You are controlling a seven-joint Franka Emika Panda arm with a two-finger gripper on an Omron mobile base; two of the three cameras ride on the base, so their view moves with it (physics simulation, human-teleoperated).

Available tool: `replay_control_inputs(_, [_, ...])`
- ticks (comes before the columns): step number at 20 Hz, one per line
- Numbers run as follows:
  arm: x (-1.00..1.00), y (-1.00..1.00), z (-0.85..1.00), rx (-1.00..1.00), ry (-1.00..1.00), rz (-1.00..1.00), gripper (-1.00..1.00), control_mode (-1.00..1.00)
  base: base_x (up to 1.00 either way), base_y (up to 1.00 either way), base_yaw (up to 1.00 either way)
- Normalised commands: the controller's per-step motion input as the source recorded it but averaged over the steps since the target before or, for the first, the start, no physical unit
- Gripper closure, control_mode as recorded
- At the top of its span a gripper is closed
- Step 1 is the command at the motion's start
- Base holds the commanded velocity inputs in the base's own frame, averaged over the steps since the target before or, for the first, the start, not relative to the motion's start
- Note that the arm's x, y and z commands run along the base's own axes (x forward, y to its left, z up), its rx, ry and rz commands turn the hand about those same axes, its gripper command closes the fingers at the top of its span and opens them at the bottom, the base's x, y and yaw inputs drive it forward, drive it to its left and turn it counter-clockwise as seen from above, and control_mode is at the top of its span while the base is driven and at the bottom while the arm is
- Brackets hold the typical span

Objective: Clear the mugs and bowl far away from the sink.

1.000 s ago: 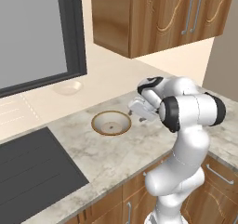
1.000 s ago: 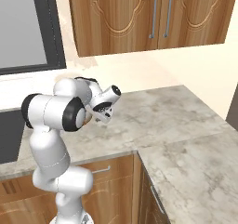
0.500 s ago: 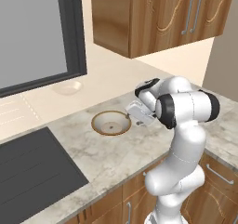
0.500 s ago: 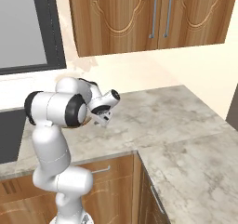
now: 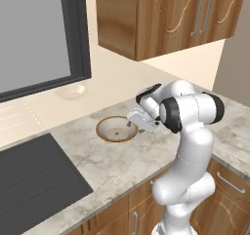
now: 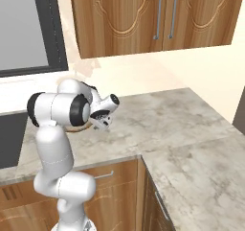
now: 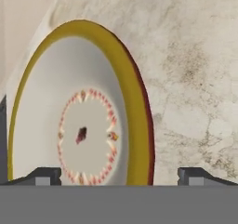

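Observation:
The bowl [image 5: 116,128], shallow with a brown rim and a pale inside, sits on the marble counter [image 5: 122,161] in the left base view. My gripper [image 5: 140,120] hangs open just right of it, close above its right rim. In the hand view the bowl [image 7: 79,116] is very near, and its right rim lies between my two fingertips [image 7: 46,175], with nothing held by the gripper [image 7: 119,176]. The gripper [image 6: 102,122] also shows to the right of my elbow in the right base view. The black sink [image 5: 29,175] lies at the lower left. The mugs are out of view.
A faint reflection of the bowl shows in the wall under the dark window frame [image 5: 75,34]. Wooden wall cabinets [image 5: 166,19] hang above. The counter [image 6: 191,144] turns a corner to the right and carries on toward the front.
My gripper has eased a little down and to the left, closer to the bowl's right rim. Its jaws stay open and the bowl has not moved.

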Motion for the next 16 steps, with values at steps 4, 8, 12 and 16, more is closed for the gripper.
replay_control_inputs(4, [0.09,0.19,-0.21,0.00,0.00,0.00,-1.00,-1.00,0.00,0.00,0.00])
replay_control_inputs(8, [0.28,0.15,-0.29,0.00,0.00,0.00,-1.00,-1.00,0.00,0.00,0.00])
replay_control_inputs(12, [0.25,0.18,-0.27,0.00,0.00,0.00,-1.00,-1.00,0.00,0.00,0.00])
replay_control_inputs(16, [0.12,0.74,-0.43,0.00,0.00,0.00,1.00,-1.00,0.00,0.00,0.00])
